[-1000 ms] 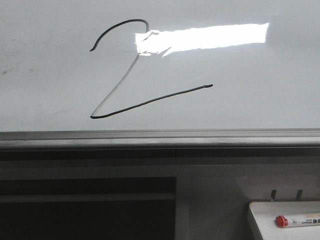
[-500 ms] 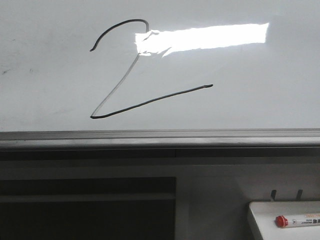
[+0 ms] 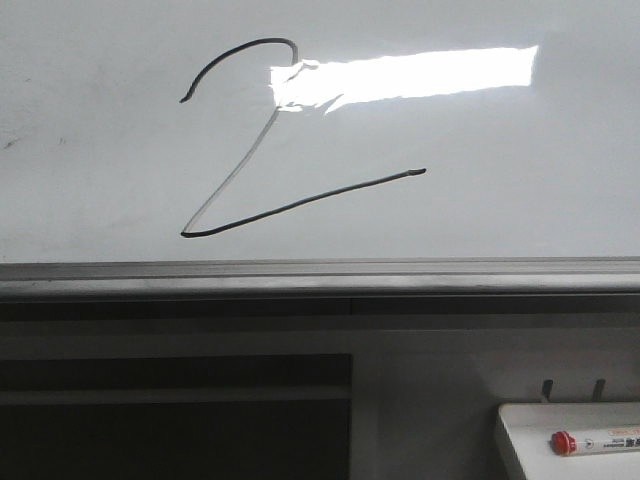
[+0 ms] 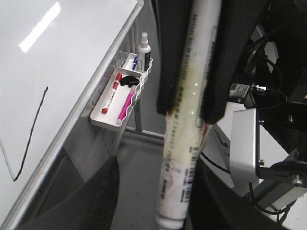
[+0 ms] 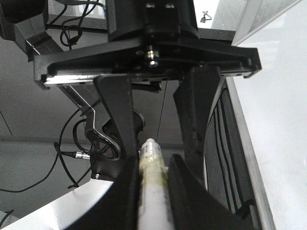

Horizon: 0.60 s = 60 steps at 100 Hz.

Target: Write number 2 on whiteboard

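On the whiteboard point(image 3: 520, 140), left of the glare, the number 2 point(image 3: 262, 160) stands complete and unchanged over the last second; the writing looks finished. Right of the board, the left tool point(image 4: 192, 112) grips a marker point(image 4: 184, 158). The right tool point(image 5: 152, 170) pinches it too.

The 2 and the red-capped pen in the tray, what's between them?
In the front view, the whiteboard's grey rail runs between the 2 and pen.
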Each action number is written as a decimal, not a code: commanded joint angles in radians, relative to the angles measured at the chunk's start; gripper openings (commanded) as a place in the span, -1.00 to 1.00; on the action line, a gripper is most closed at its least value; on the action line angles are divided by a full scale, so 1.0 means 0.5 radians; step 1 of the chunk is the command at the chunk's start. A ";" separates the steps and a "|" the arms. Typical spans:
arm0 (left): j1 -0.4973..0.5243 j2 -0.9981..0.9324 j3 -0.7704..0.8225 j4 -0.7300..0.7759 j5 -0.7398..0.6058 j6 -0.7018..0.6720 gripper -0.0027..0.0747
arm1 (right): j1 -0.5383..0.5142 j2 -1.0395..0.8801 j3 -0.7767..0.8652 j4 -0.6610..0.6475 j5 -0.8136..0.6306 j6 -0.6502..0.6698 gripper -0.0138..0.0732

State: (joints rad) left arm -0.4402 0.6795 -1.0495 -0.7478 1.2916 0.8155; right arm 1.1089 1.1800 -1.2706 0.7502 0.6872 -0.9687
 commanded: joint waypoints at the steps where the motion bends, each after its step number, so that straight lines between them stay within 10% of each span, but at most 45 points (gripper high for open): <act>1: -0.014 0.026 -0.059 -0.162 -0.081 -0.014 -0.20 | -0.001 -0.026 -0.060 0.072 -0.015 -0.021 -0.82; 31: -0.014 0.029 -0.059 -0.166 -0.093 -0.014 -0.99 | -0.001 -0.026 -0.060 0.130 0.028 -0.021 -0.82; 46: -0.014 0.029 -0.059 -0.166 -0.108 -0.014 -0.98 | -0.001 -0.026 -0.060 0.162 0.028 -0.021 -0.79; 60: -0.014 0.029 -0.059 -0.166 -0.112 -0.014 -0.98 | -0.001 -0.026 -0.060 0.162 -0.014 -0.021 -0.19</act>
State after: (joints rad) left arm -0.4426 0.6801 -1.0495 -0.7769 1.3256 0.8328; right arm 1.1057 1.1822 -1.2706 0.7734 0.7004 -0.9687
